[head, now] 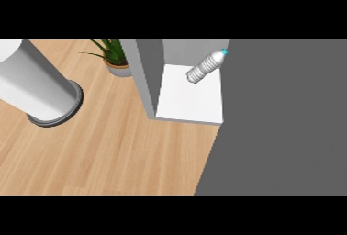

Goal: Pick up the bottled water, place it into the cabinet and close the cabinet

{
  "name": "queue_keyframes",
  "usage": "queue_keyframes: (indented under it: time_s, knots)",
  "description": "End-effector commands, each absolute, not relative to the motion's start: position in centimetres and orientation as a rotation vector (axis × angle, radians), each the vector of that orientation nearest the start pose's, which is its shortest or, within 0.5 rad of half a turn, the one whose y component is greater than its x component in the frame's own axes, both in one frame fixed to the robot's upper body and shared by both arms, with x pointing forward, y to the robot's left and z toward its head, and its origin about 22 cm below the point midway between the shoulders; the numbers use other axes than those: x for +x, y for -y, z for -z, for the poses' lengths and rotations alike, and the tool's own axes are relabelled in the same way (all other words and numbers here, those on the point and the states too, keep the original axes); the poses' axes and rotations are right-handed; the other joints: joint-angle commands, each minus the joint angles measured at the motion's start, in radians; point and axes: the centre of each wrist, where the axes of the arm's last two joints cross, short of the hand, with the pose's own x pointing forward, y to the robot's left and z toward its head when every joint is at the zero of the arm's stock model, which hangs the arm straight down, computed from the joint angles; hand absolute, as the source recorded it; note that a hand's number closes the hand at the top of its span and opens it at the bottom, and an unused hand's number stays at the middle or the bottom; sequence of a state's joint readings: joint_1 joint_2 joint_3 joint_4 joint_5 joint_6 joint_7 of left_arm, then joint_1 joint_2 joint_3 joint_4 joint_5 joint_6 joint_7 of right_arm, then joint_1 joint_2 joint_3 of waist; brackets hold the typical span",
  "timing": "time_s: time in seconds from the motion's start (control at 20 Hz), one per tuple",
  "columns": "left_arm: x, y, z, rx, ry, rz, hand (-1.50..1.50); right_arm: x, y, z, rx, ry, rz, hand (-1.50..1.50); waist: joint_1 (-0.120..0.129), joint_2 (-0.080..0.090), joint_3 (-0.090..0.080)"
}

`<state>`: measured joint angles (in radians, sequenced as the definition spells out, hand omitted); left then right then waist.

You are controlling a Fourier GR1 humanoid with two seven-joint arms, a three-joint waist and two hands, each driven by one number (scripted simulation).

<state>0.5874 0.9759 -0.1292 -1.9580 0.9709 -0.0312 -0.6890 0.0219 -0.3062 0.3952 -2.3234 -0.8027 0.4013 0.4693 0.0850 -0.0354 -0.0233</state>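
The bottled water (205, 67) is clear with a blue cap. It leans tilted inside the cabinet, its base on the white shelf (190, 101) and its cap pointing up and to the right. The cabinet's grey side wall (146, 73) stands left of the shelf. A wide dark grey panel (278, 119), seemingly the cabinet door, fills the right of the view and borders the shelf's right edge. Neither hand shows in the head view.
A big white cylinder (34, 82) with a dark ring at its lower end slants over the wooden floor (115, 151) at the left. A potted green plant (115, 58) stands just left of the cabinet wall.
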Motion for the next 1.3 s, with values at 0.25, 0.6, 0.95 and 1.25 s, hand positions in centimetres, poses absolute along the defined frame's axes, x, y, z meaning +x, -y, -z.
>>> queue_keyframes:
  time_s: [0.25,0.6,0.95,1.25]
  knots:
    - [11.0,-38.1,-8.4,-0.248,1.864,-0.025,-1.50,17.6,11.5,-19.3,1.049,1.511,-0.772,1.50,0.041,0.016,0.005]
    - [10.4,-40.6,-8.8,-0.249,1.881,-0.009,-1.50,19.0,3.3,-22.2,1.149,1.330,-1.044,1.50,0.048,0.032,0.016]
    - [6.4,-43.8,-8.8,-0.224,1.893,-0.046,-1.50,24.8,1.0,-25.2,1.138,1.239,-0.970,1.50,0.001,0.031,0.022]
    - [4.8,-43.8,-8.9,-0.187,1.898,-0.093,-1.50,28.7,1.6,-21.8,1.156,1.132,-0.834,1.50,-0.041,0.036,0.025]
